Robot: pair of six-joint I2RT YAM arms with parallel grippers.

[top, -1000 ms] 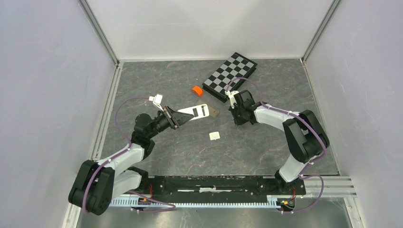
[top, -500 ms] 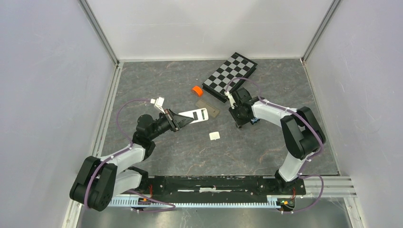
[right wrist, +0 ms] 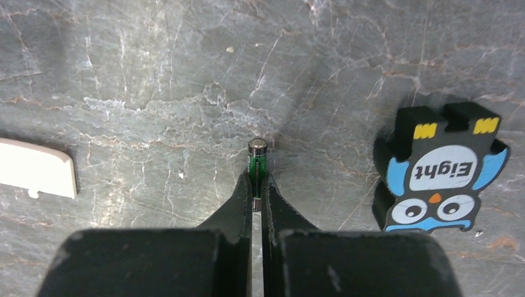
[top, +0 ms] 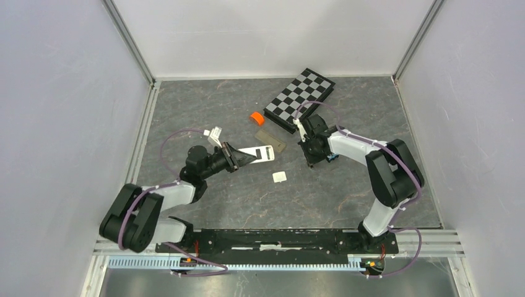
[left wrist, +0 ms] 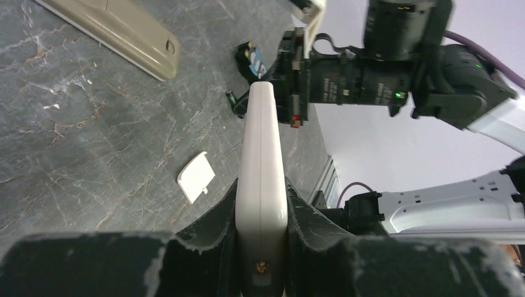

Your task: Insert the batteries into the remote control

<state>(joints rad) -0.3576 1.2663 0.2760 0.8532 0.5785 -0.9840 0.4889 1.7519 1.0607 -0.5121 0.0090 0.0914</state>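
My left gripper (top: 234, 154) is shut on one end of the white remote control (top: 259, 152), held flat above the table; in the left wrist view the remote (left wrist: 261, 161) runs away from the fingers (left wrist: 210, 229). My right gripper (top: 314, 158) is shut on a slim green battery (right wrist: 257, 166), whose metal cap sticks out past the fingertips (right wrist: 272, 198) low over the table. The small white battery cover (top: 279, 177) lies on the table between the arms; it also shows in the left wrist view (left wrist: 195, 177) and the right wrist view (right wrist: 36, 168).
A beige flat remote-like piece (top: 270, 138) lies behind the white remote. An orange roll (top: 255, 117) and a checkerboard box (top: 300, 99) sit farther back. A blue-and-black owl gadget (right wrist: 438, 171) lies just right of my right gripper. Walls close the left, right and back.
My left arm has lowered the remote. The right gripper shifted slightly back early on, then stayed, still holding the battery.
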